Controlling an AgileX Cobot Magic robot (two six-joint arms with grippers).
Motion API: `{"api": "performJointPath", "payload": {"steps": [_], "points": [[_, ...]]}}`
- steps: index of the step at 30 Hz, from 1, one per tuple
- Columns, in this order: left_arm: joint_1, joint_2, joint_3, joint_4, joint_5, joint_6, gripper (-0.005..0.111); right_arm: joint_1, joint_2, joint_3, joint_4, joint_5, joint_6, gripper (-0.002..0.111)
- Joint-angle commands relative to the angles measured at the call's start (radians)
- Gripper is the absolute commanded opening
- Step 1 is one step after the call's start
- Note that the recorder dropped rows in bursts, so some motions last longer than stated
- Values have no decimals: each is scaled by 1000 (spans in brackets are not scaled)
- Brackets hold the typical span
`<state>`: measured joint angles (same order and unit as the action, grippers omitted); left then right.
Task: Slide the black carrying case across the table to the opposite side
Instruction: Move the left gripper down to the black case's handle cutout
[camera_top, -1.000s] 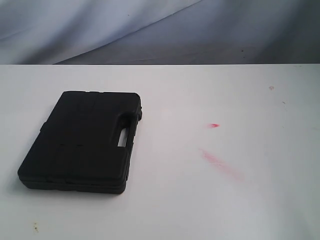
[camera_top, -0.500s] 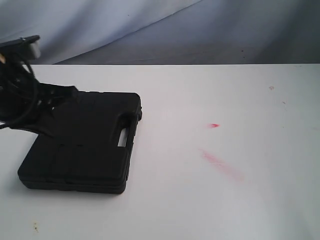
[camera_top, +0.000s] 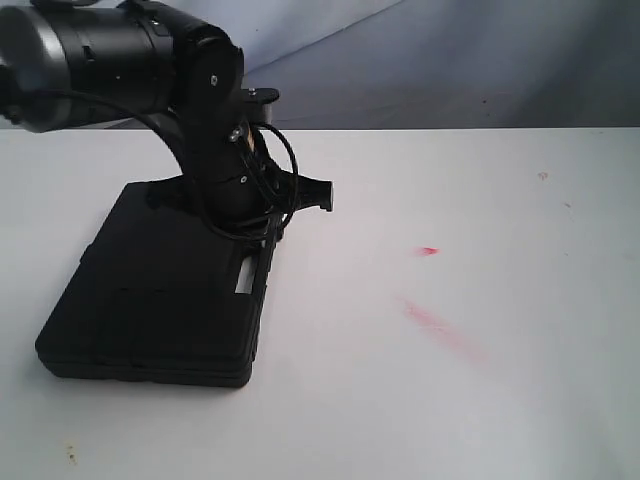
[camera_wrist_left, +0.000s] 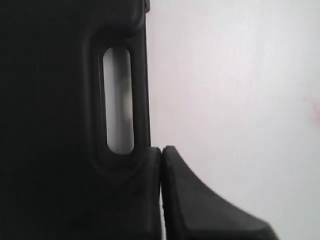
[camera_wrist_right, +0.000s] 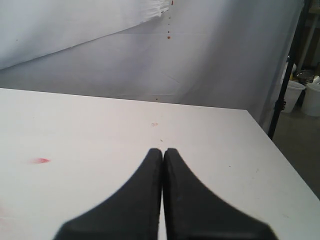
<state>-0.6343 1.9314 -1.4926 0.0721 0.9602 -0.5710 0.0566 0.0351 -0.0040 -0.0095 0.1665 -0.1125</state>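
My left gripper (camera_wrist_left: 161, 150) pressed together, tips at the handle edge of the black carrying case (camera_top: 150, 300), my right gripper (camera_wrist_right: 163, 150) likewise closed above the table (camera_top: 450, 420), red smear (camera_top: 440, 325) at the case's three o'clock

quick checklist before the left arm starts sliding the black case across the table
1. The left end effector is shut: ok.
2. Its tips sit at the handle edge of the black case, beside the handle slot: ok.
3. The tips actually touch the case: cannot tell.
4. The case lies flat on the table: ok.
5. Nothing but the red smears shows on the way to the opposite side: ok.
6. The right end effector is shut and away from the case: ok.
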Motion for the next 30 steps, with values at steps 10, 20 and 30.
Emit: {"api": "performJointPath", "payload": {"steps": [10,20,30], "points": [[-4,119,-24,109,-107,-83,1,-7,-7,4,-12,0,-6,0],[-4,119,-24,114,-130,-83,13,-7,-7,4,-12,0,-6,0],[-4,119,-24,112,-121,-83,49,-7,-7,4,-12,0,-6,0]]}}
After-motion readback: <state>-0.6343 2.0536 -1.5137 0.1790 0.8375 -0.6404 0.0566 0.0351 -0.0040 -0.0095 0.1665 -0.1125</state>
